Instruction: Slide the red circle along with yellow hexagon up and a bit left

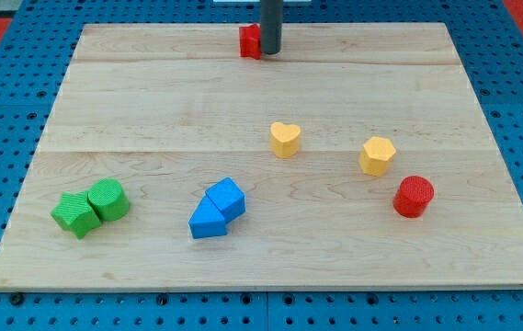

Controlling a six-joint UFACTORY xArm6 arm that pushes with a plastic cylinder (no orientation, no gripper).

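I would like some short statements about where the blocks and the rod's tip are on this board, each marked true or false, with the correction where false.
1. My tip is at the view's top, beside a red block. True.
2. The red circle touches my tip. False: it lies far off, at the view's lower right.
3. The yellow hexagon lies just up and left of the red circle. True.
4. The two blue blocks lie far apart. False: they touch each other.
5. The yellow heart lies to the view's right of the hexagon. False: it lies to its left.
6. The two green blocks sit together at the view's lower left. True.
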